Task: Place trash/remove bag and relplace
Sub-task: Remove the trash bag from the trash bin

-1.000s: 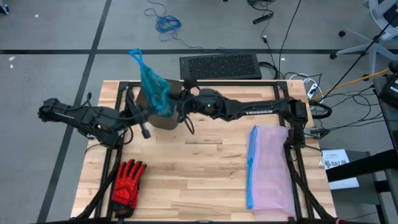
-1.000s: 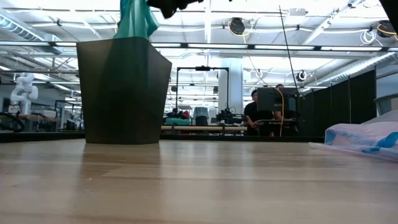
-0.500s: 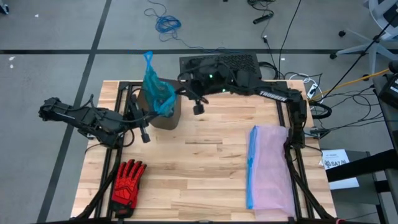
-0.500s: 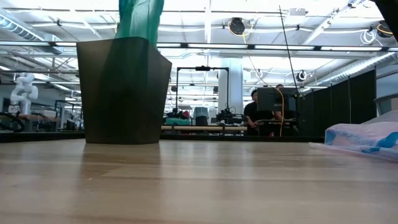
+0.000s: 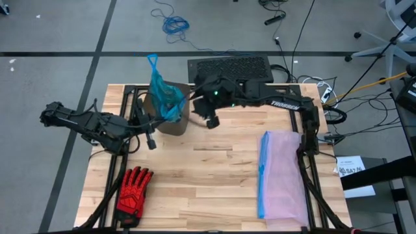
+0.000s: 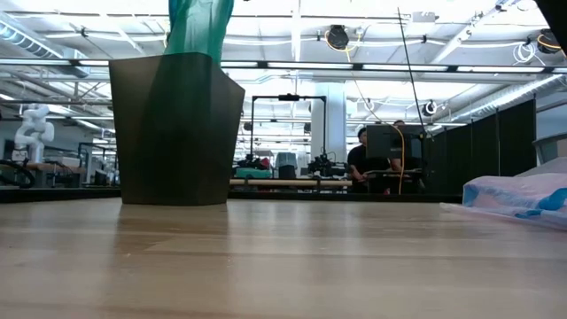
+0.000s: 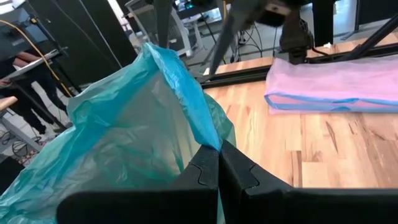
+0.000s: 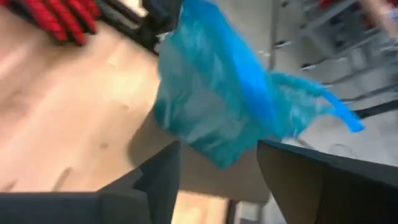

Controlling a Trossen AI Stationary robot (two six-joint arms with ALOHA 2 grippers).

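Teal-green bag point(image 5: 164, 93) standing bunched up out of the dark bin point(image 5: 170, 116), pinched in closed left gripper point(image 7: 217, 163) jaws; right gripper point(image 5: 211, 121) jaws wide, empty. Removing unfinished; lilac bag point(image 5: 284, 174) waiting on tabletop point(image 5: 208, 182).

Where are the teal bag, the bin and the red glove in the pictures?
teal bag point(image 5: 164, 94): high view, on the bunched plastic above the bin.
bin point(image 6: 177, 133): low view, on the middle of its dark front wall.
red glove point(image 5: 133, 190): high view, on the palm, near the table's front left corner.
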